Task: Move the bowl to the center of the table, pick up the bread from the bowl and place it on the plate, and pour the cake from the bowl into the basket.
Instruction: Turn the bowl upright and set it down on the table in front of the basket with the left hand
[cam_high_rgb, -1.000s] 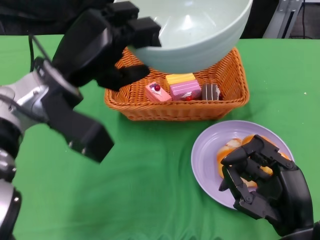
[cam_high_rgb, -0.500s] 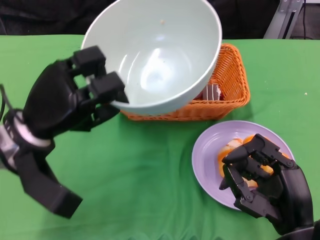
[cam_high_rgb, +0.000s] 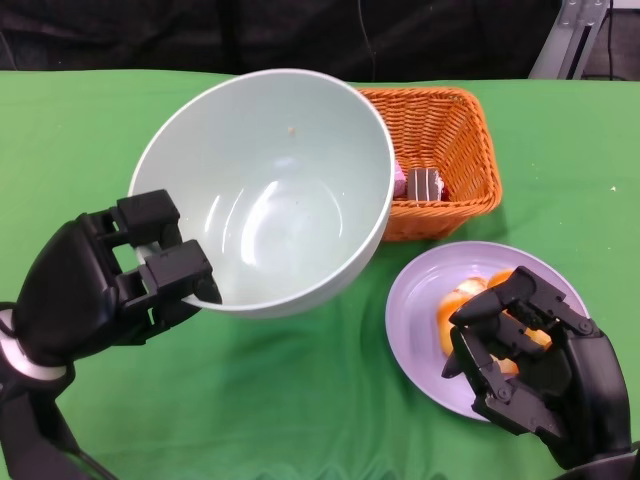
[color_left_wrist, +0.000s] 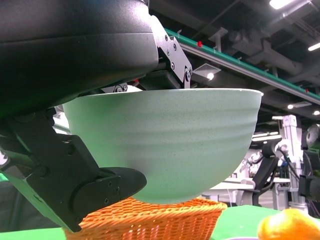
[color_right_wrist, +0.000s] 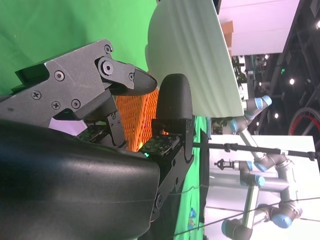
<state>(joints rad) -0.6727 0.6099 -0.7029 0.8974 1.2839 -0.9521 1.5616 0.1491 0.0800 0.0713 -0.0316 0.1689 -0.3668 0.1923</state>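
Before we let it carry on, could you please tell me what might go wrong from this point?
The left hand grips the empty bowl only at its near rim, held in the air, so it could slip or tip out. The bowl hangs close over the basket holding the cakes; lowering it could knock the basket. The right hand hovers over the bread on the plate and could nudge it.

One bowl (cam_high_rgb: 270, 190), one basket (cam_high_rgb: 440, 130), one plate (cam_high_rgb: 415, 320), two hands.
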